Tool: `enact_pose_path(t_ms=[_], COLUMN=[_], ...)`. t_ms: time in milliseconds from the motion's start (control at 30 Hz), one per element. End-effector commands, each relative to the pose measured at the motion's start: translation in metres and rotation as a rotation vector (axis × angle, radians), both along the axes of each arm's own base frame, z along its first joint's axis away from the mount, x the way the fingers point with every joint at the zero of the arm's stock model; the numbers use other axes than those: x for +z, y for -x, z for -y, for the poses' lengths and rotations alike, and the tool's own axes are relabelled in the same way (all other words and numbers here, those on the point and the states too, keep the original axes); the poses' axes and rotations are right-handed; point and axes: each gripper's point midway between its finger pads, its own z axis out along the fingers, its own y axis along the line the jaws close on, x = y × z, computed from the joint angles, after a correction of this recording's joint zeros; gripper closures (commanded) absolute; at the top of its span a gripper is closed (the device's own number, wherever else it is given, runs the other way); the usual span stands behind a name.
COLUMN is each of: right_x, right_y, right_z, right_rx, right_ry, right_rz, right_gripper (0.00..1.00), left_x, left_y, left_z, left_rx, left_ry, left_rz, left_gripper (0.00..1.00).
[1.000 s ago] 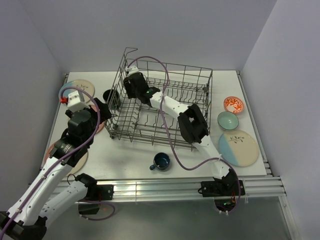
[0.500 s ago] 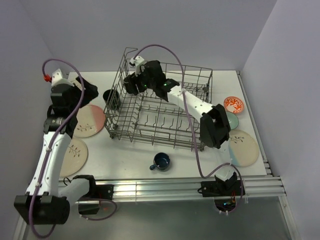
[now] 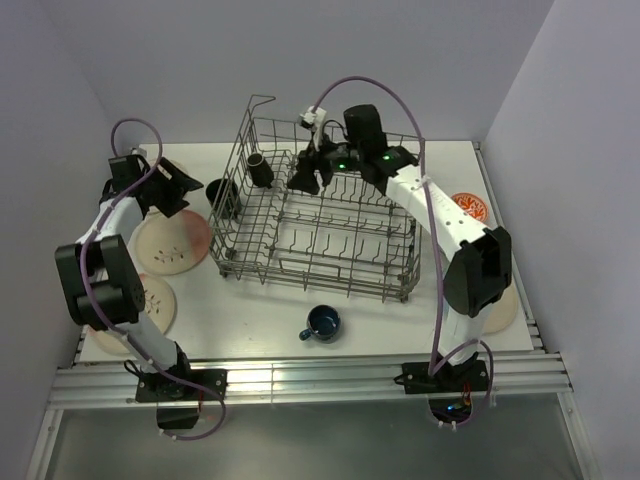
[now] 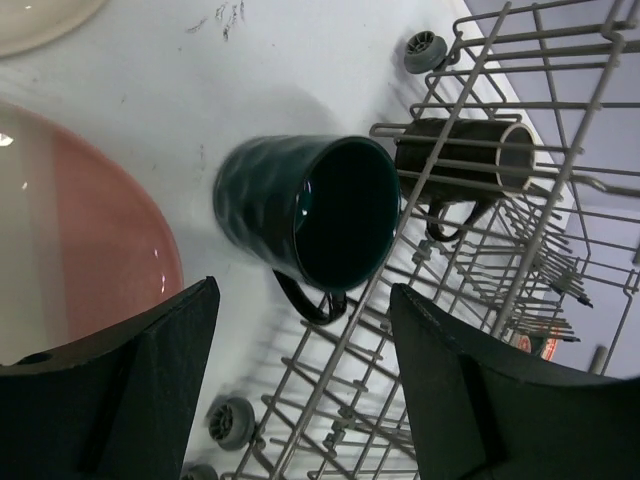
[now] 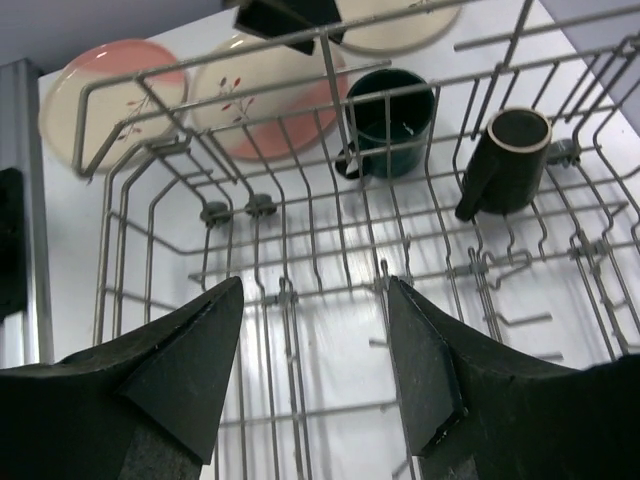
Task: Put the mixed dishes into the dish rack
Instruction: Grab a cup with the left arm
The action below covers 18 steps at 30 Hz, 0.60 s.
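Note:
The grey wire dish rack (image 3: 330,262) stands mid-table. A brown mug (image 3: 260,168) stands on the tines in the rack's back left corner (image 5: 508,160) (image 4: 465,158). My right gripper (image 3: 305,178) hovers open just right of it, above the rack floor (image 5: 315,290), holding nothing. A dark teal mug (image 3: 222,192) stands on the table against the rack's left wall (image 4: 320,215) (image 5: 390,120). My left gripper (image 3: 192,190) is open beside it, the mug just ahead of the fingers (image 4: 303,300). A blue mug (image 3: 322,322) sits in front of the rack.
A pink-and-cream plate (image 3: 172,243) (image 4: 70,240) and a second plate (image 3: 150,305) lie left of the rack. An orange-red bowl (image 3: 470,207) and a plate edge (image 3: 512,305) show behind my right arm. The rack's small wheels (image 4: 425,48) rest on the table.
The right gripper has let go of the brown mug in the rack and drawn back to the right. The left arm has swung to the back left, its gripper now pointing at the dark teal mug.

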Motion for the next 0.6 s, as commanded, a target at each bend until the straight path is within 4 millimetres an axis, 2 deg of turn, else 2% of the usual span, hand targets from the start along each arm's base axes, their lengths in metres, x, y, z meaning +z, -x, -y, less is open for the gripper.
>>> enact_pose_path(t_ms=[0, 200, 233, 400, 467, 567], right_x=[0.011, -0.001, -0.002, -0.001, 0.002, 0.002], right_y=[0.029, 0.029, 0.03, 0.036, 0.036, 0.038], right_z=[0.024, 0.058, 0.061, 0.076, 0.079, 0.084], right_rx=[0.086, 0.046, 0.046, 0.055, 0.048, 0.043], right_ry=[-0.009, -0.009, -0.012, -0.033, -0.042, -0.056], right_rz=[-0.017, -0.1, -0.107, -0.114, -0.121, -0.135], right_gripper=[0.33, 0.34, 0.35, 0.35, 0.35, 0.36], left_x=[0.029, -0.002, -0.01, -0.044, -0.055, -0.066], left_y=[-0.023, -0.039, -0.044, -0.042, -0.042, -0.041], left_z=[0.013, 0.037, 0.035, 0.028, 0.02, 0.018], left_rx=[-0.102, -0.161, -0.145, -0.075, -0.053, -0.062], left_ry=[0.025, -0.009, -0.032, -0.148, -0.206, -0.256], left_rz=[0.096, 0.005, -0.016, -0.155, -0.194, -0.231], left_gripper=[0.25, 0.26, 0.31, 0.34, 0.35, 0.37])
